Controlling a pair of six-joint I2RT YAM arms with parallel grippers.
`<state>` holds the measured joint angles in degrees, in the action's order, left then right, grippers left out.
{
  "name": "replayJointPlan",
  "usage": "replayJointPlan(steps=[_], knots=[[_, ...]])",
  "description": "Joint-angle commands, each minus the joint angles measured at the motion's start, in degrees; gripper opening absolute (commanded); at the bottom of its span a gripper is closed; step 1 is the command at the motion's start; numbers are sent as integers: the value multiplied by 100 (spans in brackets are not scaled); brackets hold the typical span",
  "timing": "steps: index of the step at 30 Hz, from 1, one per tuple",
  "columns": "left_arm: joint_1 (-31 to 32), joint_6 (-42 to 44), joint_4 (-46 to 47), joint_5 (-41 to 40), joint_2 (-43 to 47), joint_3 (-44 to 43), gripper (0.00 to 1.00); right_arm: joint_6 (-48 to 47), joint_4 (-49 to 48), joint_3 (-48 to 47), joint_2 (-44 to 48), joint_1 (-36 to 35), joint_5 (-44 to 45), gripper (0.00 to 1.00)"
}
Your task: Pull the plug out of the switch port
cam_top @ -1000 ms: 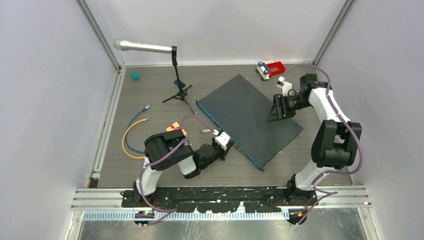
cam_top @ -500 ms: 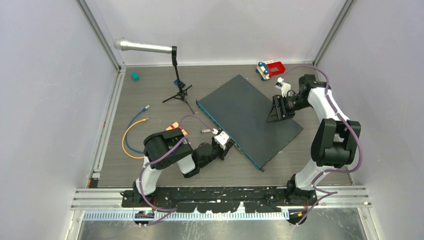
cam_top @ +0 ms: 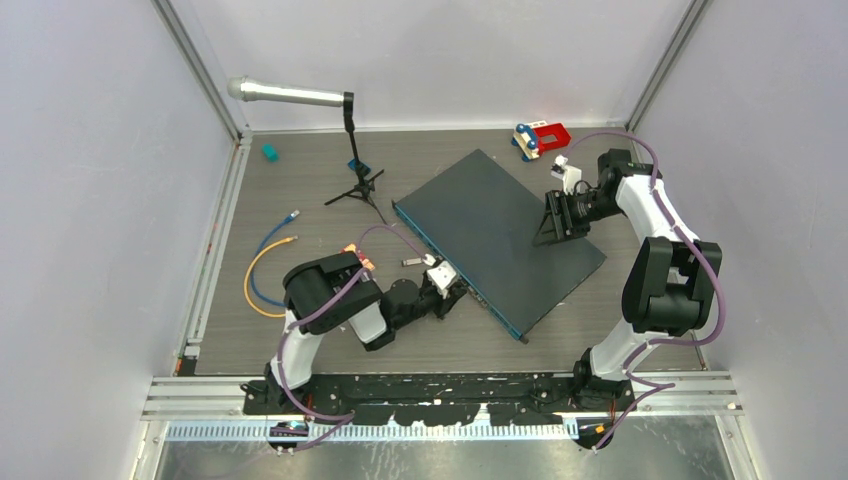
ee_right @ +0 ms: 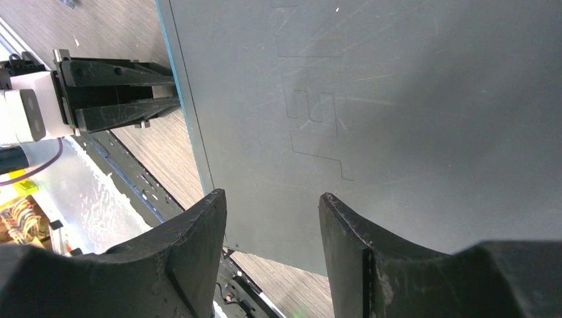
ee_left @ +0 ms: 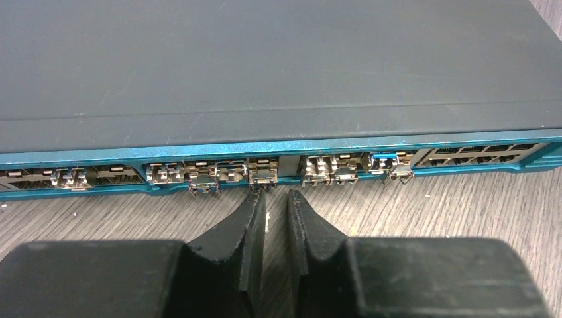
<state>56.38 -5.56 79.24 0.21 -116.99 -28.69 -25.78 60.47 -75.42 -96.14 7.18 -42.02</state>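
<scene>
Lying askew across the middle of the worktop (cam_top: 300, 180), the switch (cam_top: 497, 235) had its blue front edge (ee_left: 464, 142) turned toward the left arm. The left tool (ee_left: 275, 193) sat low on the worktop, pointed squarely at that edge and just short of it. Its jaws stood narrowly apart with nothing between them. Small metal plugs filled several of the ports along the edge. One plug (ee_left: 263, 176) sat right at the tip of one finger (ee_left: 257, 202), which looked to touch it, though I could not tell for sure. That plug was seated in its port. The right tool (ee_right: 272, 199) hung over the flat dark top of the switch near its far side. Its jaws were moderately wide and held nothing; whether the fingertips pressed on the metal I could not tell. In the right wrist view the left tool showed beyond the front edge. Elsewhere on the worktop, a microphone (cam_top: 285, 94) on a small stand (cam_top: 355, 175) stood toward the back. Blue and orange cables (cam_top: 262, 275) curled at the left, well apart from the switch. A red toy (cam_top: 541, 136) lay by the back edge.
</scene>
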Motion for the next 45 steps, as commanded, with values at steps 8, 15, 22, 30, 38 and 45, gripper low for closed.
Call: replayJointPlan(steps=[8, 15, 22, 30, 38, 45], knots=[[-408, 326, 284, 364, -34, 17, 3, -171, 136, -254, 86, -40, -99, 58], [-391, 530, 281, 1469, -68, 40, 10, -207, 167, -272, 69, -75, -77, 59], [-391, 933, 276, 1589, 127, 258, 15, -217, 188, -282, 78, -84, -73, 58], [-373, 845, -51, 494, 161, 204, 33, -226, 195, -282, 69, -94, -62, 59], [-329, 671, -40, 424, -22, -75, 37, -217, 206, -285, 50, -118, -43, 58], [-151, 398, -40, 63, -187, -298, 35, -226, 209, -282, 42, -120, -27, 59]])
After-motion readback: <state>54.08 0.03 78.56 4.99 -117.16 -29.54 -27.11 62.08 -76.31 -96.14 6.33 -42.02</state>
